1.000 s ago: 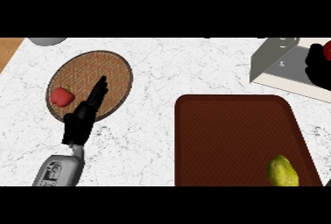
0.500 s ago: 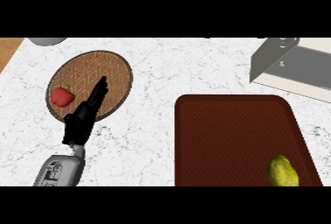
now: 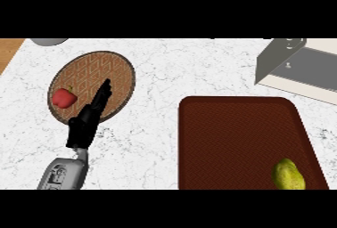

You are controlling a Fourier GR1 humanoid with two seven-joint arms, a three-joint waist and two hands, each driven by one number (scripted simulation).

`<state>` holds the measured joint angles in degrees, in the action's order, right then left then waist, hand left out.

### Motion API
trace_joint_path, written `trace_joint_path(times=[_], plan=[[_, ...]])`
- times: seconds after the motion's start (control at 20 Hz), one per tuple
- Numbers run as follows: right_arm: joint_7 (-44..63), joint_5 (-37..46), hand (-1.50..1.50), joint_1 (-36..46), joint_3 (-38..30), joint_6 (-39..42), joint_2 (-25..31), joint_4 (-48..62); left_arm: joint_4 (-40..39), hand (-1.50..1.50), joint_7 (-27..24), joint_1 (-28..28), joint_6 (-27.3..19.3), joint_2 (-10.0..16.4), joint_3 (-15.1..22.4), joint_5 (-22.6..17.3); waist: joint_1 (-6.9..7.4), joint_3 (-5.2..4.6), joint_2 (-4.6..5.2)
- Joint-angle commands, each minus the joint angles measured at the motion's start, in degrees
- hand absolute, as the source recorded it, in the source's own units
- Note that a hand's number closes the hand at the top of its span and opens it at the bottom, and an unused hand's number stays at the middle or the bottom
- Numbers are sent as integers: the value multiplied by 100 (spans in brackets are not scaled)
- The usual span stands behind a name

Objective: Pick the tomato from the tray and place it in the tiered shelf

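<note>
We see a dark brown rectangular tray (image 3: 230,142) on the white marbled bench (image 3: 164,67). The only thing in it is a yellow-green, pear-shaped fruit (image 3: 288,174) in its near right corner. The tray's lower edge is cut off by the view.

To the left lies a round woven brown plate (image 3: 99,71) with a red lobed vegetable (image 3: 63,97) at its left rim. The black left hand (image 3: 91,113) lies over the plate's lower right part with its fingers straight and together, holding nothing and just beside the red vegetable.

The grey and white tiered shelf (image 3: 299,62) stands at the upper right, cut off by the edge, so we cannot see inside it. We cannot make out the tomato on the tray or anywhere else in view.

A grey rounded thing (image 3: 49,41) at the top left shows only in part. The dark marks on the grey forearm (image 3: 63,173) are too small for us to read.
</note>
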<state>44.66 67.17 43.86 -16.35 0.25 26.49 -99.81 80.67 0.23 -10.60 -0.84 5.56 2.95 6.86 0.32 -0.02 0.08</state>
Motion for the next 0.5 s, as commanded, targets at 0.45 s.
trace_joint_path(times=[0.45], plan=[[-1466, -1006, 150, 344, -703, -2165, 16, 1692, 226, 0, 45, 96, 134, 39, -11, -17, 24, 15, 11]])
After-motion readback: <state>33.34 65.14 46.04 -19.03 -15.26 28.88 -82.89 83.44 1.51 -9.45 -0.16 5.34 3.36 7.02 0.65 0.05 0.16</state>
